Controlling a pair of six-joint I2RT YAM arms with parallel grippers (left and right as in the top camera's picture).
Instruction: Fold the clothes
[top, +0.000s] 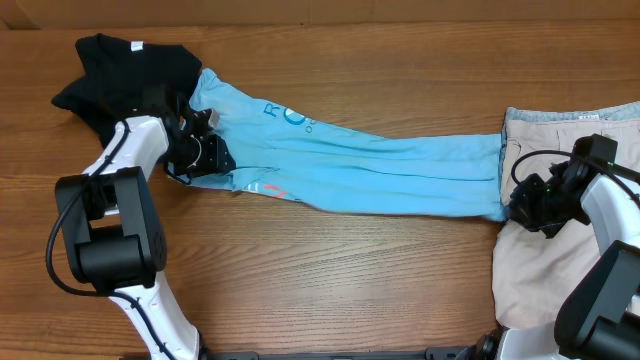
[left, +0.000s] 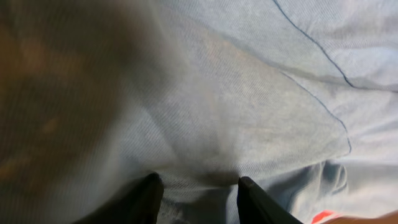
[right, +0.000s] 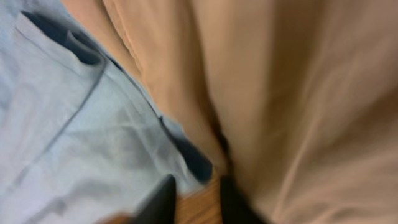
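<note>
Folding looks barely begun: the light blue T-shirt (top: 380, 165) lies on the table (top: 350, 280) as a long, rumpled band with no fold made, one end touching the beige shorts (top: 540, 270) and the other by the heaped black garment (top: 120, 70). At the shorts end, the right gripper (top: 520, 208) has its fingers parted at the T-shirt's end, its grip unclear. At the far end the left gripper (top: 205, 150) presses into the cloth, and I cannot tell if it grips.

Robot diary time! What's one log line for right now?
left gripper: fingers parted on blue T-shirt near black garment | right gripper: at T-shirt's other end by beige shorts, grip unclear
</note>
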